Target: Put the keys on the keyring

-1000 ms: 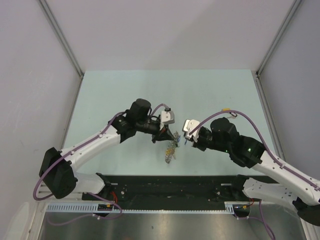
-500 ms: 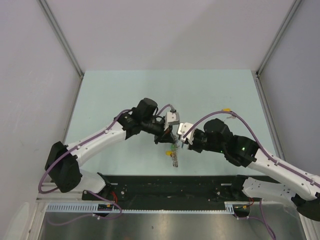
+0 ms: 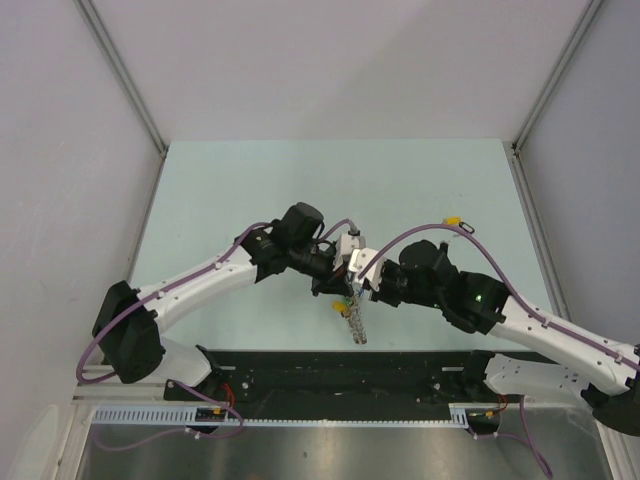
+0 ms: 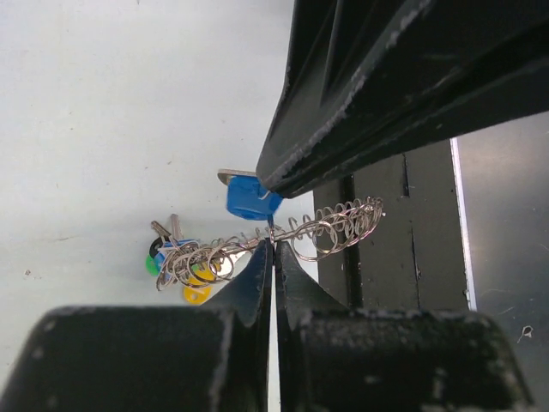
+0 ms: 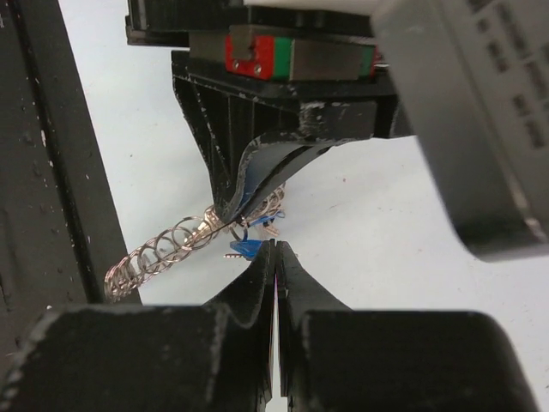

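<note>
The keyring [image 4: 334,227], a silver chain-like coil, hangs above the pale table with my left gripper [image 4: 273,246] shut on its wire near the middle. Several keys [image 4: 184,268] with green, yellow and blue tags bunch at its left end. Another key with a blue tag [image 4: 249,199] sits at the tips of my right gripper [image 5: 275,246], which is shut on it right beside the ring. From the right wrist, the blue-tagged key [image 5: 243,249] lies just under the keyring [image 5: 163,249]. Seen from above, both grippers meet over the dangling keyring [image 3: 354,322].
The black base rail [image 3: 350,370] runs along the near edge, directly below the hanging ring. The pale green table [image 3: 300,180] stretches behind the arms, between grey side walls. The right arm's cable [image 3: 450,232] loops above it.
Both grippers have closed in on each other over the near middle of the table. The ring with its keys has swung to slant down to the right.
</note>
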`<action>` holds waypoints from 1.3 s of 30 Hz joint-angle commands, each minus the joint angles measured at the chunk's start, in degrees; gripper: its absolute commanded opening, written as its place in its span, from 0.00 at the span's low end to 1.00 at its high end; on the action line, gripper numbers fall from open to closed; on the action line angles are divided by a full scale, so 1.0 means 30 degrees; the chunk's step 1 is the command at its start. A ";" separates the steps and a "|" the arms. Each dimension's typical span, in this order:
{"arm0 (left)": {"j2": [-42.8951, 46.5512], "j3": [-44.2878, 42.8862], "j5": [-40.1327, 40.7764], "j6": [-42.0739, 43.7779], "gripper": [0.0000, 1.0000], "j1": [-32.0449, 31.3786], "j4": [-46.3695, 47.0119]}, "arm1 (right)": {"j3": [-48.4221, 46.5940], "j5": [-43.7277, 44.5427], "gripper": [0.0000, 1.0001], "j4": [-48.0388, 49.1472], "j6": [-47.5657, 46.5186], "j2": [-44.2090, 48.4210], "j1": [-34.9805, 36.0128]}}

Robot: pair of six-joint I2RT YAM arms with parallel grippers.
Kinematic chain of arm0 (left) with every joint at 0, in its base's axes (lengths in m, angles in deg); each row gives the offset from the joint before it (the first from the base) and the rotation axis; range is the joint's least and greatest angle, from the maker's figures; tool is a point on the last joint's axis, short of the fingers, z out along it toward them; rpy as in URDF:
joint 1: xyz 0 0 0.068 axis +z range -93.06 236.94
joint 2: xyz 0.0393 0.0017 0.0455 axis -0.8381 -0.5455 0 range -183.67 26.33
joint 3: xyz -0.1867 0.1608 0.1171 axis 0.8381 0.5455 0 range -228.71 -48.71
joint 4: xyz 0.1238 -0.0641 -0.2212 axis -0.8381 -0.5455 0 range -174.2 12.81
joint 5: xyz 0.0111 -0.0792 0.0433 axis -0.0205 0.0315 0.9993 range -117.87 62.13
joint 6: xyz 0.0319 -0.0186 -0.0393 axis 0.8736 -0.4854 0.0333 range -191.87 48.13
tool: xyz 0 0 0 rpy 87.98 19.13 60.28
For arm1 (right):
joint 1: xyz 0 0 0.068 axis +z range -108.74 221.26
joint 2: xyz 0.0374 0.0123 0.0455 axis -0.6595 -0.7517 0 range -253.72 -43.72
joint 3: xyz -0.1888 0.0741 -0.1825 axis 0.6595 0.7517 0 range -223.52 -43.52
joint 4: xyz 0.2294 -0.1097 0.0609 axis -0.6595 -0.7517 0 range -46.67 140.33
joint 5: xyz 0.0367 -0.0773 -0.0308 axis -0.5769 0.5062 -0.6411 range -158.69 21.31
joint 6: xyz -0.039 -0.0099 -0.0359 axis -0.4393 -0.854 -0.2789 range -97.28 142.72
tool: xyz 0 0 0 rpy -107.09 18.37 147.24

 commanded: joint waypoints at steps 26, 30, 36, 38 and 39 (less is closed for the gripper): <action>0.1494 -0.0040 0.0559 0.0920 0.00 -0.0057 0.0896 | -0.0008 0.0290 0.00 -0.0162 0.1032 -0.0624 -0.0149; 0.2049 -0.0275 0.3165 0.0309 0.00 -0.0057 0.0220 | -0.0008 0.0525 0.00 -0.0835 0.2847 -0.0743 -0.0442; 0.4621 0.0923 0.7825 -0.1039 0.00 0.0439 -0.0483 | -0.1003 0.0936 0.00 -0.4054 0.6767 -0.1821 -0.0648; 0.5503 0.1714 0.8761 -0.1539 0.00 0.1346 -0.0337 | -0.1326 0.1522 0.00 -0.5462 0.7594 -0.2497 -0.0678; 0.6349 0.1978 0.9840 -0.2034 0.00 0.1697 -0.0279 | -0.1414 0.1464 0.00 -0.5553 0.7974 -0.2994 -0.0677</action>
